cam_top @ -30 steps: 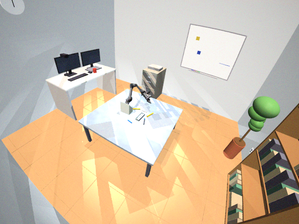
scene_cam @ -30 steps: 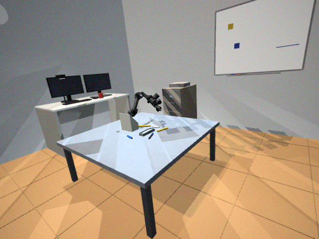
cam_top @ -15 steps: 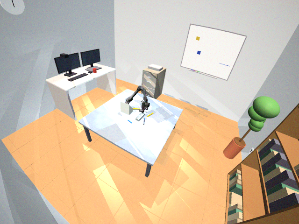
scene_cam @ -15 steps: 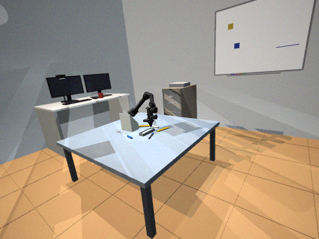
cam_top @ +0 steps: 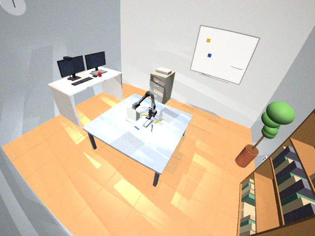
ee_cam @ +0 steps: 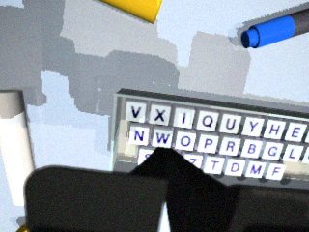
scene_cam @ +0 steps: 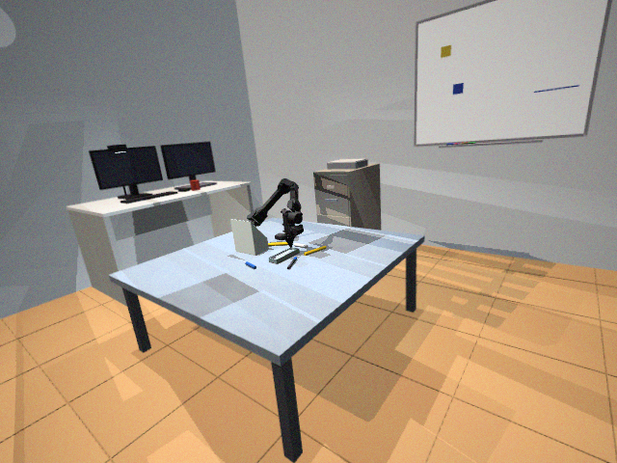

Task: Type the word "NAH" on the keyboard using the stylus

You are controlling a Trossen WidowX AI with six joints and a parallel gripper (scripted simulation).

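The small keyboard (cam_top: 147,123) (scene_cam: 283,256) (ee_cam: 208,143) lies on the table with white letter keys. In the wrist view the N key (ee_cam: 139,135) is at the left of the middle row and the H key (ee_cam: 274,129) is in the top row to the right. No A key can be made out; the fingers hide part of the lowest row. My gripper (scene_cam: 290,245) (ee_cam: 162,154) is shut with nothing visible between its fingertips, pointing down at the keyboard's near side. A white pen-like stick (ee_cam: 14,155) (scene_cam: 300,245) with a grey end lies left of the keyboard in the wrist view; whether it is the stylus is unclear.
A blue-capped dark marker (cam_top: 152,127) (scene_cam: 292,261) (ee_cam: 280,31) lies beside the keyboard. A yellow stick (cam_top: 158,120) (scene_cam: 314,250) (ee_cam: 137,7) and another yellow stick (cam_top: 143,114) (scene_cam: 277,244) lie nearby. A blue stick (cam_top: 136,127) (scene_cam: 251,264) and an upright pale block (cam_top: 131,113) (scene_cam: 244,237) are also there.
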